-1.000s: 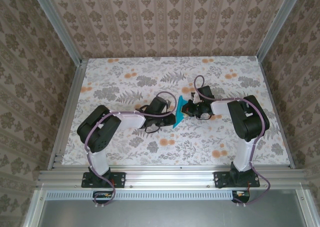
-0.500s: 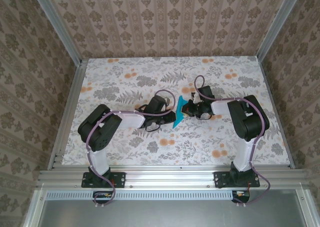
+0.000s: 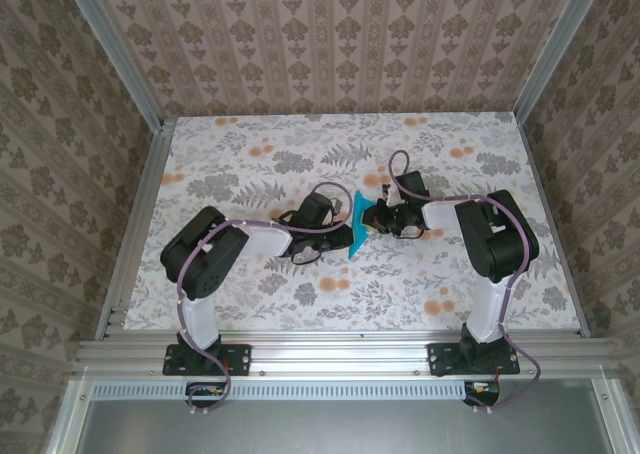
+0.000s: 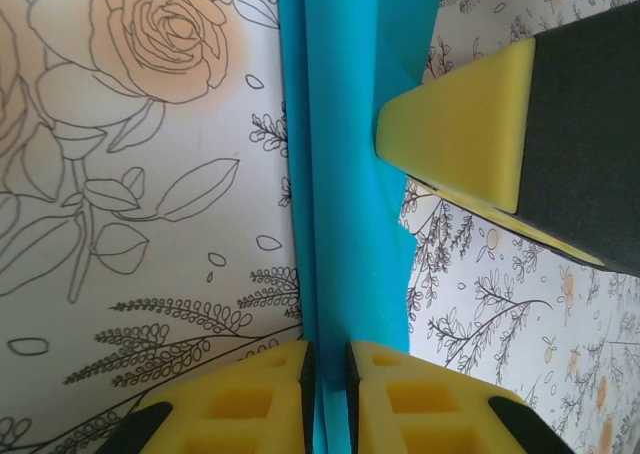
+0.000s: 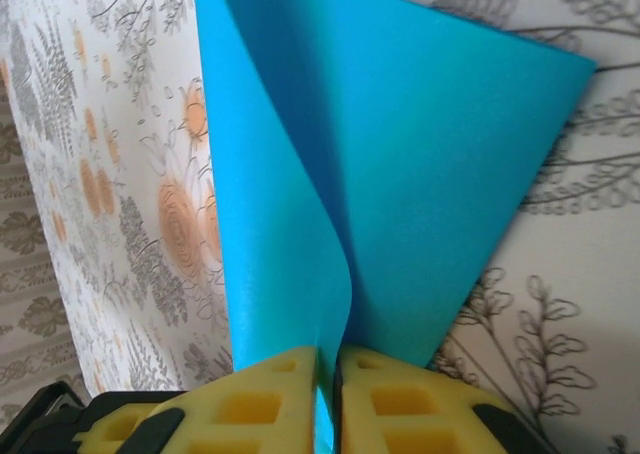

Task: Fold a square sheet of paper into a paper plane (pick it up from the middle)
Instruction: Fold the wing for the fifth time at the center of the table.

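Observation:
The square sheet of paper [image 3: 356, 224] is bright cyan-blue and folded into a narrow pointed, creased shape like a paper plane. It stands on edge at the table's middle, between both grippers. My left gripper [image 3: 345, 237] comes from the left. In the left wrist view its yellow jaws [image 4: 327, 374] are shut on the folded layers of the paper [image 4: 350, 174]. My right gripper [image 3: 372, 217] comes from the right, and one of its fingers [image 4: 470, 104] reaches the paper's far side. In the right wrist view that gripper [image 5: 328, 384] pinches the paper [image 5: 420, 174], with a flap curling away to each side.
The floral table cloth [image 3: 300, 154] lies under everything. Aluminium rails [image 3: 135, 214] edge the table left and right, and patterned walls rise behind. Both arms [image 3: 495, 234] are bent low over the table's centre.
The left arm has edged slightly right toward the paper. The paper has stayed upright between both grippers, and the right arm has barely moved.

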Controlling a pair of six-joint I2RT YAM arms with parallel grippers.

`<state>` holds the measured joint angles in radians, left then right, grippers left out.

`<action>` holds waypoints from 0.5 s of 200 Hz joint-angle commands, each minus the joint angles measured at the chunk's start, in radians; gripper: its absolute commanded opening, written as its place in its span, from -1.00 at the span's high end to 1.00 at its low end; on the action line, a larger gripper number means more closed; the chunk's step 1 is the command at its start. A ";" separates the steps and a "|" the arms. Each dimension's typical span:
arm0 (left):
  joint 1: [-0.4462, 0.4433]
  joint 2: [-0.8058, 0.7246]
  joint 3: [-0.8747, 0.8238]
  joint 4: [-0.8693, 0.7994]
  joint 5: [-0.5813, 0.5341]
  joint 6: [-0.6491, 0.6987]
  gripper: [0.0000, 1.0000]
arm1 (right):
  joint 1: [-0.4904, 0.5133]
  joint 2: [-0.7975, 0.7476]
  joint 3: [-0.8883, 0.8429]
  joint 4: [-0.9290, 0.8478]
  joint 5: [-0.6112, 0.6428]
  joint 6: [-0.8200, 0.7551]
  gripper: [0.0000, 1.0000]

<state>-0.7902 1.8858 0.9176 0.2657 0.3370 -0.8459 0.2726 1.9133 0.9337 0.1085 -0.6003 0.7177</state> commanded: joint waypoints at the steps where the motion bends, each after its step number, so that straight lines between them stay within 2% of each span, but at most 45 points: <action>1: -0.006 0.021 0.029 -0.027 0.006 0.015 0.63 | -0.004 0.060 -0.019 -0.063 0.068 -0.004 0.63; 67: -0.032 0.041 0.096 -0.173 -0.052 0.084 0.64 | -0.005 0.064 -0.026 -0.059 0.071 -0.001 0.58; 100: -0.042 0.050 0.128 -0.233 -0.082 0.112 0.64 | -0.004 0.064 -0.032 -0.061 0.079 0.000 0.67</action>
<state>-0.8211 1.9125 1.0126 0.1150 0.2966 -0.7845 0.2714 1.9133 0.9352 0.1120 -0.6098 0.7216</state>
